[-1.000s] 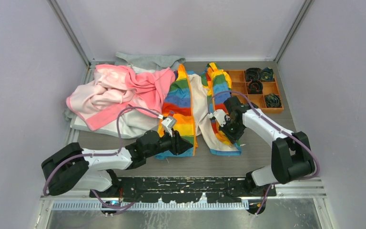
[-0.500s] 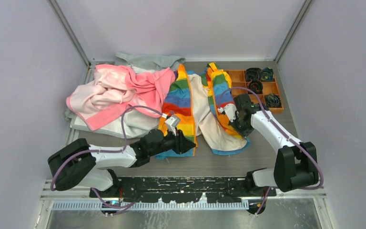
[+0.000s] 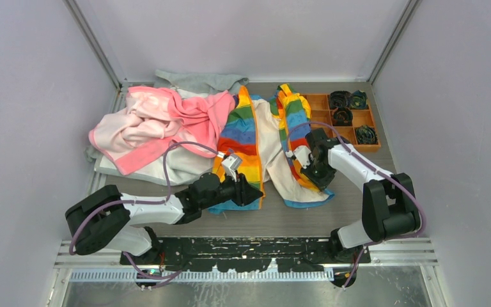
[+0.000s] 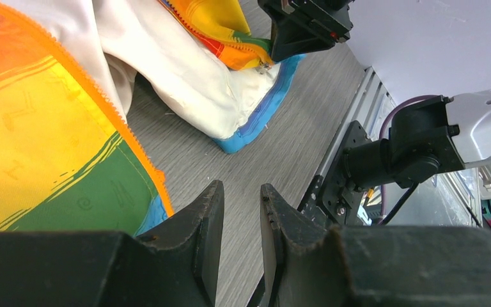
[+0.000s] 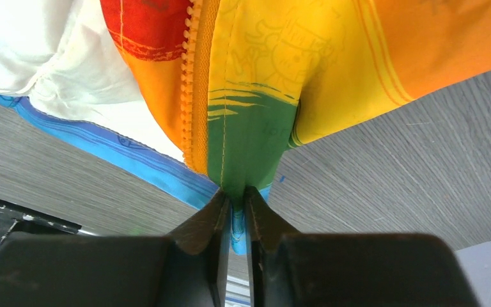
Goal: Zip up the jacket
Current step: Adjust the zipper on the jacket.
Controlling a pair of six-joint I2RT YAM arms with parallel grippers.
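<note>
The rainbow-striped jacket (image 3: 240,137) lies open on the table, with its cream lining (image 3: 272,150) showing between the two front panels. My left gripper (image 3: 257,191) is held above the bottom corner of the left panel. In the left wrist view its jaws (image 4: 241,188) stand slightly apart with only bare table between them, and the orange zipper edge (image 4: 124,137) runs just to their left. My right gripper (image 3: 312,171) is shut on the lower hem of the right panel. The right wrist view (image 5: 236,192) shows green and blue fabric pinched beside the orange zipper teeth (image 5: 192,83).
A pink garment (image 3: 160,121) and a grey garment (image 3: 198,81) are piled at the back left, touching the jacket. An orange tray (image 3: 320,102) with dark parts stands at the back right. The right arm's base (image 4: 415,141) is near in the left wrist view.
My right gripper has swung out to the right and then back inward and nearer with the right panel's hem in it. My left gripper edged right, then stayed still.
</note>
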